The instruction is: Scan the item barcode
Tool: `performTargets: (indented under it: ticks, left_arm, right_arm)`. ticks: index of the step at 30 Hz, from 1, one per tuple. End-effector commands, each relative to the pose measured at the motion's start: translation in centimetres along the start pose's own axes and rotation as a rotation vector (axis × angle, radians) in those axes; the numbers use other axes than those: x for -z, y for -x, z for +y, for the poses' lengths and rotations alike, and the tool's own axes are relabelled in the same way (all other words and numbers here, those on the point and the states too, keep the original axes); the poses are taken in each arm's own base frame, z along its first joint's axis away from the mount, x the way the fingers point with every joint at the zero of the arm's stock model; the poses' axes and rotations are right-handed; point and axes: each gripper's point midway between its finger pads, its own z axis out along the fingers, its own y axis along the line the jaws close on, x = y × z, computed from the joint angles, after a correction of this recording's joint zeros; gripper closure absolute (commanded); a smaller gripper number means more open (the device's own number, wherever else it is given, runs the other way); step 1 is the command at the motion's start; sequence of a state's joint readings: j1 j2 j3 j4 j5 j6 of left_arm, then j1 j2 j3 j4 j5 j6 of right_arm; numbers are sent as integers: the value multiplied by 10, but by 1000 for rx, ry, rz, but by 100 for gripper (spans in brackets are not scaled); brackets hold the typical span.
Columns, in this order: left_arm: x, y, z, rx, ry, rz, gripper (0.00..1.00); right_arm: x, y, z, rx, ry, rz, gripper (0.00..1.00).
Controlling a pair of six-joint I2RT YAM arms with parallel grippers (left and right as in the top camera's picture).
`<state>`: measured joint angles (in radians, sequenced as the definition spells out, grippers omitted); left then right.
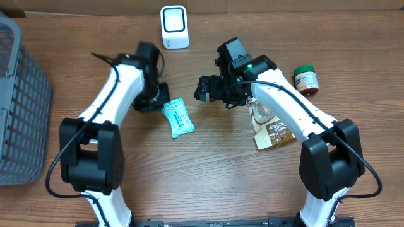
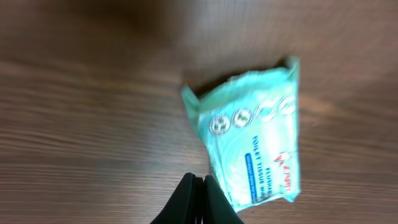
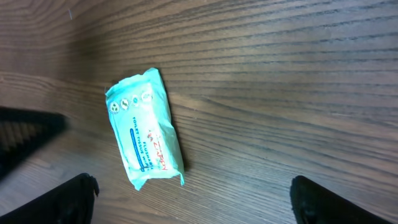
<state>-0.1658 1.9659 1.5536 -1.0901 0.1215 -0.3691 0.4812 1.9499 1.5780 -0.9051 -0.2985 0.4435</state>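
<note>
Left wrist view up close: the left gripper (image 2: 196, 198) has its two black fingers pressed flat together with nothing between them, and their tips sit right at the edge of the teal tissue pack (image 2: 255, 140); I cannot tell whether they actually touch it. The right gripper (image 3: 193, 186) is the opposite, its fingers (image 3: 73, 199) spread wide and empty, with the pack showing on the wood in the gap between them from its own camera. From overhead, the pack lies flat on the wooden table (image 1: 214, 176), printed side up, in the middle between the two arms, just to the right of the left gripper and a little nearer than the right one, which hangs clear of it. Farther out, a white scanner (image 1: 174, 26) stands at the far edge of the table, well apart from the pack. Over on the right, a brown pouch (image 1: 274, 132) lies partly hidden under the right arm, and a small jar with a green lid (image 1: 306, 80) stands beyond it. A grey mesh basket (image 1: 19, 101) fills the left edge.
</note>
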Motion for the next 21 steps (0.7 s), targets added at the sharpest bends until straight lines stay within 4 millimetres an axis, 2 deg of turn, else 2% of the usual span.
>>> performTargets:
  ticks: [1,4,7,9,13,21]
  left_arm:
    - [28,31,3,-70,-11,-99,96]
    - [40,47,-5,-213,-46,-158,96]
    - [38,53,-17,-392,-74,-193,96]
    - [32,48,-36,-537,-143,-196,96]
    - [19,31,-61,-704,-224,-160,96]
    - [-23,3,-81,-883,-234,-33,96]
  right_arm:
    - [-19,-8,0,-12,-20,31,6]
    - [-34,-16,-3,-78,-36,71,11]
    - [-41,-23,-1,-101,-9,116,15]
    - [-41,-23,-3,-112,-14,118,23]
    - [-37,-15,-14,-141,-17,107,23]
    - [-23,6,-58,-243,-50,80,18]
